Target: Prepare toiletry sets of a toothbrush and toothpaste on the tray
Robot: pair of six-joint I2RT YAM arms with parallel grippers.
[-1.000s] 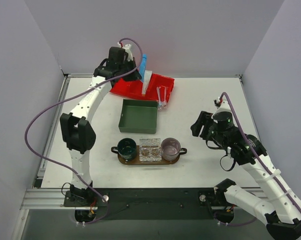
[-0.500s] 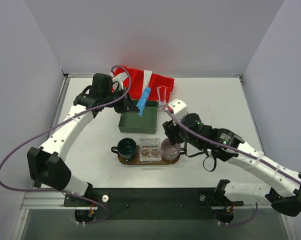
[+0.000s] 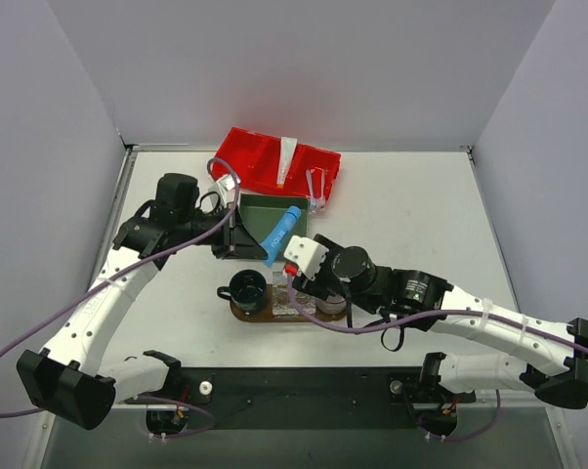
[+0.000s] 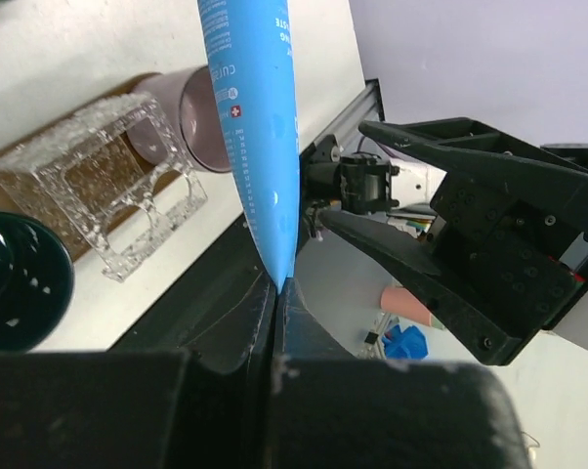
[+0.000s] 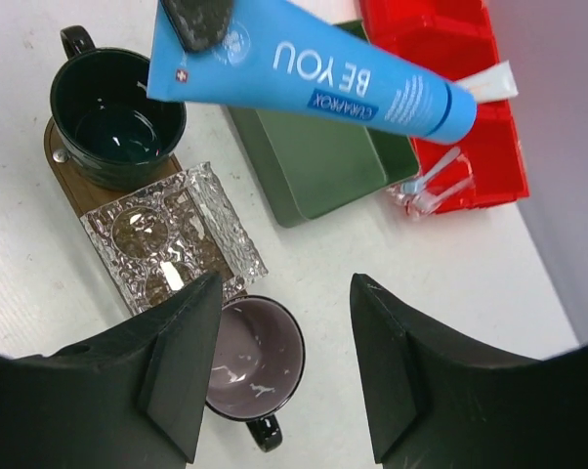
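Observation:
My left gripper point(image 3: 239, 235) is shut on the crimped end of the blue toothpaste tube point(image 3: 280, 234), which hangs in the air above the green box, cap toward the red bin. In the left wrist view the tube point(image 4: 260, 127) tapers into the closed jaws point(image 4: 277, 291). The brown tray point(image 3: 243, 313) holds a dark green mug point(image 5: 118, 117), a clear holder point(image 5: 172, 234) and a purple mug point(image 5: 250, 357). My right gripper point(image 5: 284, 366) hovers open over the purple mug, holding nothing. A white tube point(image 3: 288, 156) and the toothbrushes point(image 3: 316, 188) lie in the red bin.
The red divided bin point(image 3: 260, 161) stands at the back. The green square box point(image 3: 258, 217) sits between it and the tray. The right arm point(image 3: 411, 293) stretches across the table's near right, its wrist close beside the blue tube.
The left arm has carried the blue tube from over the red bin toward the tray. The right arm has swung in from the right to above the purple mug, its jaws slightly narrower.

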